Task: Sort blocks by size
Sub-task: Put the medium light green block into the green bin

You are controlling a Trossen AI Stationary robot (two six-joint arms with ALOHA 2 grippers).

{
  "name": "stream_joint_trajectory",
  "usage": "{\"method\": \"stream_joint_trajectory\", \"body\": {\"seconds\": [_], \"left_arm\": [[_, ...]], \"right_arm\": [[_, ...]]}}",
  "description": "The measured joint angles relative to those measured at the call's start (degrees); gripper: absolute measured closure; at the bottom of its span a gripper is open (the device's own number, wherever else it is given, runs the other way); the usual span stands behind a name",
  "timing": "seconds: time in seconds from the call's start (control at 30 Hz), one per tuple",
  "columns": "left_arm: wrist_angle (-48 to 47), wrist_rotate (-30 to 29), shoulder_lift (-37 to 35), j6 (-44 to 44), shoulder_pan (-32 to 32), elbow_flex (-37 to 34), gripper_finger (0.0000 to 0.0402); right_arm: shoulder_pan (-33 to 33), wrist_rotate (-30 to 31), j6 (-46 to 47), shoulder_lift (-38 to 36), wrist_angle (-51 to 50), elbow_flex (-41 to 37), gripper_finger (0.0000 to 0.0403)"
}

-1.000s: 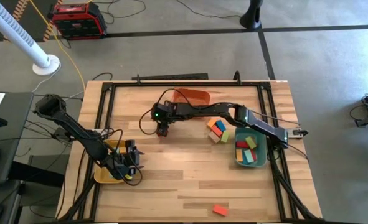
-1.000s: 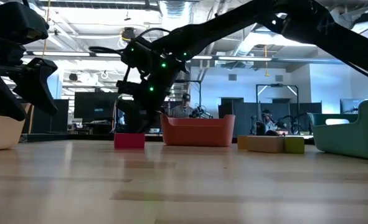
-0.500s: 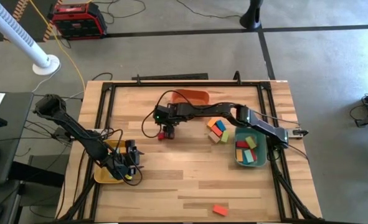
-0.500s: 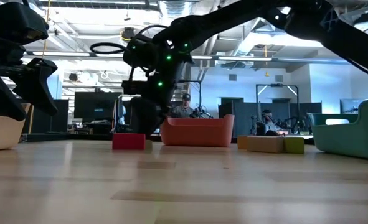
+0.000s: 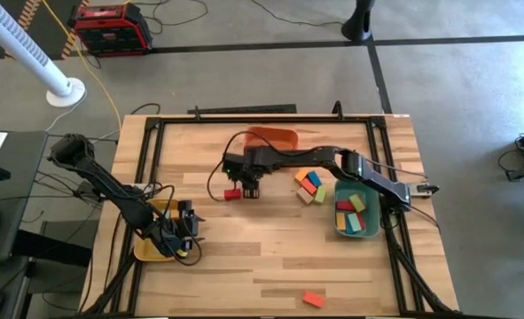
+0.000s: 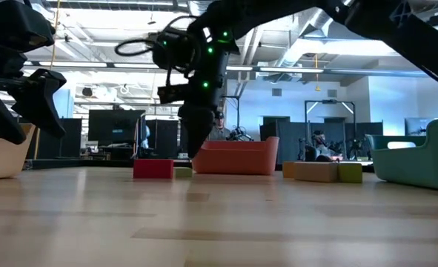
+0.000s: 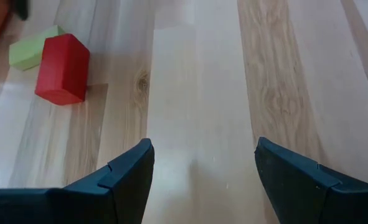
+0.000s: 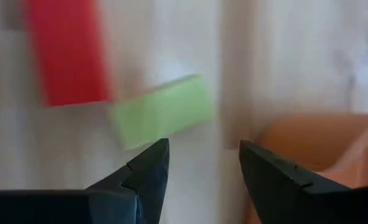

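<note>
Jaws of the left gripper (image 7: pixel 202 180) stand wide apart and empty, hovering over bare table just right of the yellow tray (image 5: pixel 148 246) at the surface's left edge, that arm folded low and waiting. Right of it, mid-surface, a red block (image 5: pixel 232 193) lies with a pale green block (image 8: pixel 162 111) touching its far end, both just beside the orange tray (image 5: pixel 279 136). Above them hangs the right gripper (image 5: pixel 251 188), its jaws part-open and holding nothing; its arm reaches long and nearly level across from the right side, wrist bent down. Further right sits a loose cluster of blocks (image 5: pixel 309 185), then the green tray (image 5: pixel 341 230) with several blocks inside; one orange-red block (image 5: pixel 312 299) lies alone near the front edge. Judged step: picking up the next block near the orange tray. Done well, the jaws should centre squarely over one block only, straddle its narrow sides, and descend without nudging its neighbour or the tray wall.
</note>
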Motion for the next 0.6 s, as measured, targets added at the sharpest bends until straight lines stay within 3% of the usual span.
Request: {"method": "stream_joint_trajectory", "body": {"seconds": [0.33, 0.6], "left_arm": [[0.1, 0.0, 0.0, 0.2, 0.0, 0.0, 0.0134], [0.1, -0.3, 0.0, 0.2, 0.0, 0.0, 0.0134]], "right_arm": [[7.1, 2.4, -11.9, 0.0, 1.9, -0.2, 0.0178], [4.9, -1.2, -7.1, 0.0, 3.5, -0.2, 0.0178]]}}
